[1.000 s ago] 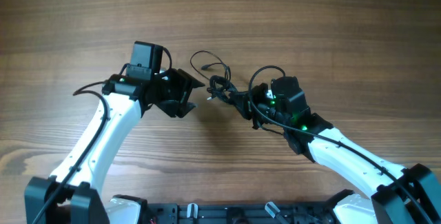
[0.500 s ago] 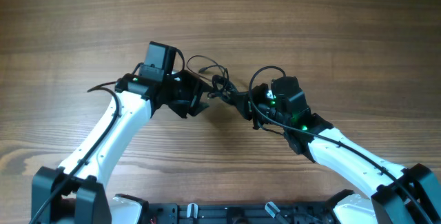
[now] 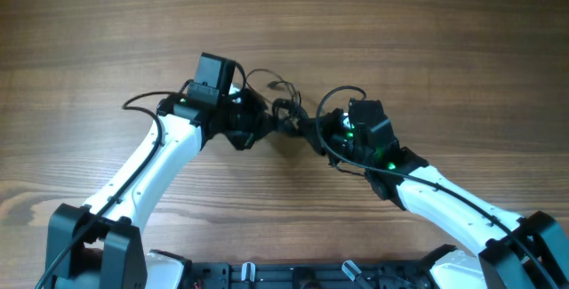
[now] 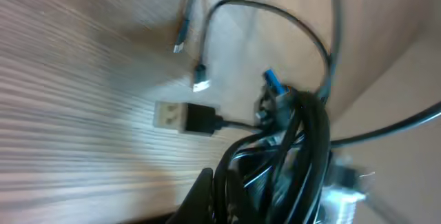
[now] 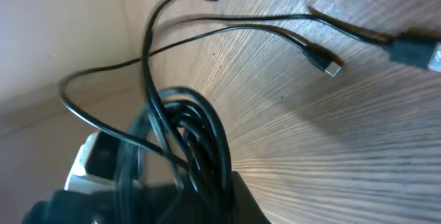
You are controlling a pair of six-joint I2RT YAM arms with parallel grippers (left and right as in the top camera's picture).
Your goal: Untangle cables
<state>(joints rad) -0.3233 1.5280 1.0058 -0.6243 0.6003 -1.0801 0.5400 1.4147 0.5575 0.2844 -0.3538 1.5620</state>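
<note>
The cables point(image 3: 285, 111) form a knotted black bundle held above the wooden table between my two arms, with one thin loop point(image 3: 267, 79) trailing off behind it. My left gripper point(image 3: 268, 127) is shut on the bundle's left side and my right gripper point(image 3: 308, 132) is shut on its right side. In the left wrist view the coiled cables point(image 4: 293, 148) fill the jaws of the left gripper point(image 4: 255, 193); a USB plug point(image 4: 180, 117) and a small plug point(image 4: 201, 85) lie loose. In the right wrist view the cables point(image 5: 196, 131) run into the right gripper point(image 5: 200, 193), and a small plug point(image 5: 331, 67) rests on the table.
Bare wooden tabletop point(image 3: 427, 40) surrounds the bundle. Each arm's own thicker black cable arcs near its wrist point(image 3: 342, 93). A black rail point(image 3: 293, 276) runs along the near edge.
My left arm has moved right to the bundle and its jaws have shut on the cables. The right arm has held still, gripping the bundle.
</note>
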